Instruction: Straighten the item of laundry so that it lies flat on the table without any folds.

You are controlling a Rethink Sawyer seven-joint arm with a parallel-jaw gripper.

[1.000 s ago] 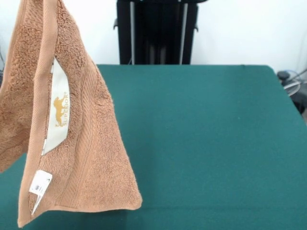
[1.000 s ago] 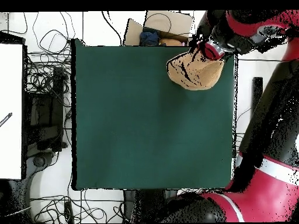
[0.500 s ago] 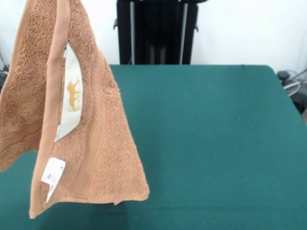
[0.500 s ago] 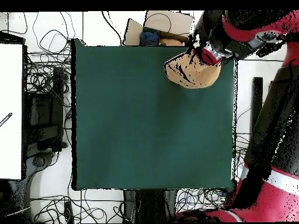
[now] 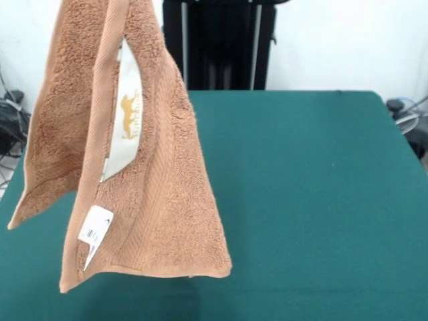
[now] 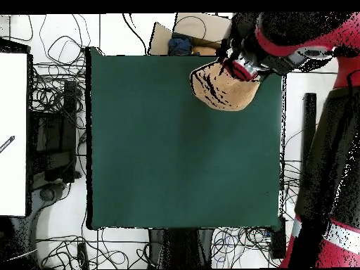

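Gripped from above, the towel (image 5: 127, 154) hangs in the air at the left of the front view, its top running out past the picture's upper edge, so the gripper itself does not show there. It drapes in a long folded cone, with a woven border band down its front, a white label printed with a gold figure (image 5: 127, 127) on the upper part and a small white tag (image 5: 95, 225) near the lower edge. Its bottom hem hangs just above the green table (image 5: 314, 200); whether it touches cannot be told. Behind stands the black pedestal (image 5: 221, 43). From overhead, the gripper (image 6: 240, 67) at the end of the red and black arm (image 6: 309, 42) pinches the towel's top, above the table's upper right corner area.
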